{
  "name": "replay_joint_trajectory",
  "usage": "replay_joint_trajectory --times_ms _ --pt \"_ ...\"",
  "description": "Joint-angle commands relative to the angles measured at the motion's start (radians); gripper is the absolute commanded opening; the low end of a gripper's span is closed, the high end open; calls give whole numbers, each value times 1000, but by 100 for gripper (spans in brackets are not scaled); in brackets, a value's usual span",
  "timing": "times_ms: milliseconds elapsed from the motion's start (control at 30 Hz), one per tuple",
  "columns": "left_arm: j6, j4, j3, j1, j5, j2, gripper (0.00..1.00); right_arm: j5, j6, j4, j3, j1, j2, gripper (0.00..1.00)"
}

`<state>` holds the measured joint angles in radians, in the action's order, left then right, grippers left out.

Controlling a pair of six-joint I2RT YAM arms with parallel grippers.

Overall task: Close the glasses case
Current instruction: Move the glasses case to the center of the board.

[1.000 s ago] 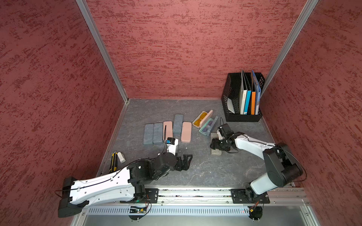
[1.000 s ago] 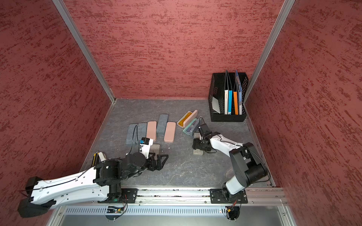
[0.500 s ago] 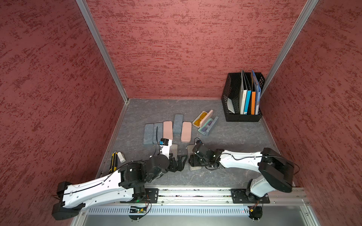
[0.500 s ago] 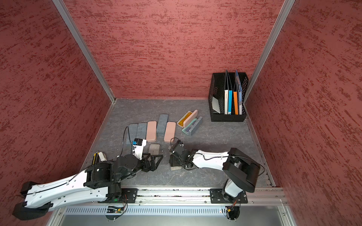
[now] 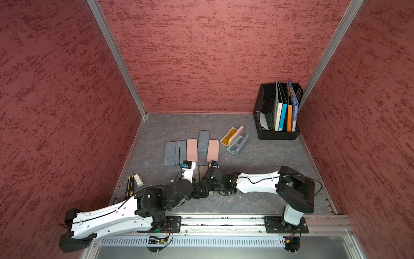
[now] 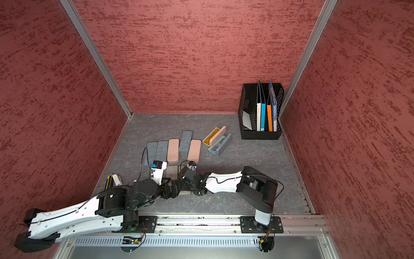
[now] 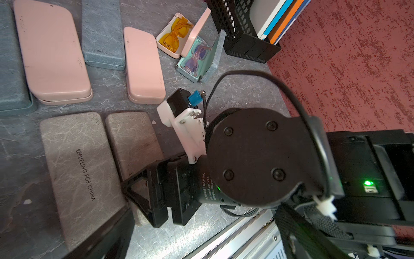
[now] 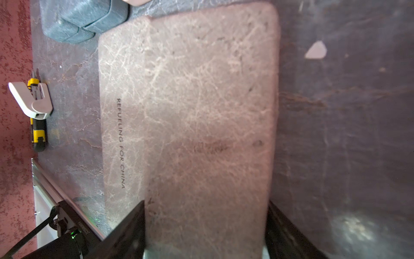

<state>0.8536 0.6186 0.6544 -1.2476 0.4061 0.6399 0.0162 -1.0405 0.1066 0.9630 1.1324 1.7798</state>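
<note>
Biggest thing first: the grey stone-look desk (image 5: 268, 161), with both arms reaching in low over its front middle. The right gripper (image 8: 206, 208) has its fingers (image 8: 132, 226) spread wide around the near end of a grey-brown case (image 7: 132, 139), one along each long side and right up against it, but honestly I can't tell if they're squeezing or just sitting there. The left gripper (image 5: 202, 188) is open about as wide as it goes, holding nothing; both of its fingers (image 7: 105, 235) show in the left wrist view, one crossing the near end of a lettered case (image 7: 74, 161). A black rack (image 5: 277, 134) of folders sits in the far right corner. The grey-brown case lies flat at the front middle of the desk, just beside the lettered one, long sides parallel, in front of the row of closed cases (image 5: 192, 149) in pink and blue-grey. It looks shut: lid down flat, rounded corners, cracked-leather finish, a few dark scuffs. Back right there's a pink open case (image 7: 177, 37) with yellow glasses and a teal-lined open case (image 7: 197, 60) with pinkish ones. Smallest bits: a yellow-black knife (image 5: 129, 186) and a white clip (image 5: 139, 180) by the left wall.
</note>
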Motion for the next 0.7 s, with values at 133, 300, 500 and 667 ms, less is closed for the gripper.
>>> replay_joint_trajectory --times_ms 133,300,500,667 --pt "6 39 0 -1 34 -10 100 47 11 151 -46 -2 -44 86" --pt "-5 30 20 -3 22 20 100 71 44 197 -100 -43 -203 87" --pt "-70 -78 50 18 -79 155 100 80 173 402 -161 -238 -506 88" --pt "-86 -328 -14 184 -437 265 100 0 323 509 -120 -508 -584 88"
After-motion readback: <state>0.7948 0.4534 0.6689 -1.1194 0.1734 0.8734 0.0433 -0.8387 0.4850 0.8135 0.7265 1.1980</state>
